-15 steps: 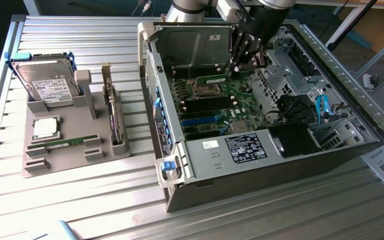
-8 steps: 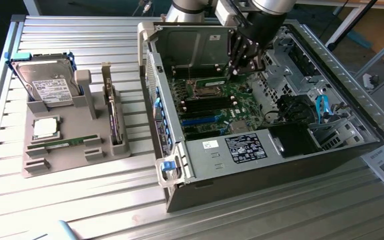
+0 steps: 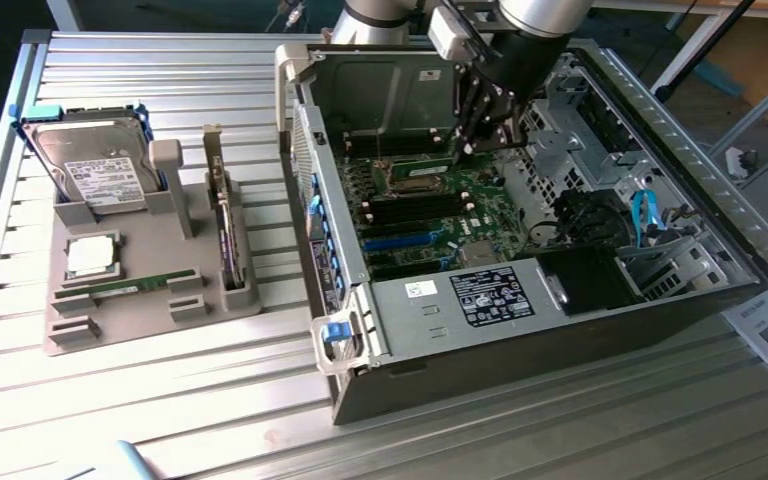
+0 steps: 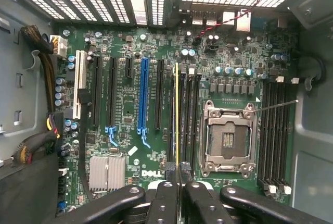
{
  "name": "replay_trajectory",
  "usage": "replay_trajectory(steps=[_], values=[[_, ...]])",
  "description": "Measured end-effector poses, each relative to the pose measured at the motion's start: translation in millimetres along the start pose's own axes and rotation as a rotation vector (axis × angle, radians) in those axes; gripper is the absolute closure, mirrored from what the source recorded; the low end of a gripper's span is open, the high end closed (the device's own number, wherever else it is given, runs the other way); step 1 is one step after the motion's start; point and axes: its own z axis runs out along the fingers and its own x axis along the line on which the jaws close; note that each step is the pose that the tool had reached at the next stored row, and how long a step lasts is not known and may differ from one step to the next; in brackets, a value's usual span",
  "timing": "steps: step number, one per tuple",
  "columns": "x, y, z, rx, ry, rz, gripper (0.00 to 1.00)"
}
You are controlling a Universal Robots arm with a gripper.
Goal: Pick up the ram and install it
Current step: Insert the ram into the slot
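I'm working in what looks like a robotics lab: a slatted aluminium tabletop (image 3: 157,420), a robot arm (image 3: 544,20) over an opened desktop computer case (image 3: 518,370), spare components racked in a grey fixture (image 3: 131,340).

Two ram sticks (image 3: 128,288); one hard drive (image 3: 91,175); one processor (image 3: 93,257); one case (image 3: 518,335).

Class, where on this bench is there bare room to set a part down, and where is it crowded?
Free: table slats nearer the camera than the grey parts holder; slats beyond the hard drive; the strip between holder and computer case. Crowded: the holder, and inside the case, where the gripper holds the ram.
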Motion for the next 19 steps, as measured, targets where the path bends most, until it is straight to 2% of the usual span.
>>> replay_trajectory(steps=[19], values=[[0.9, -1.0, 24.2, 0.0, -0.0001, 0.0, 0.88]])
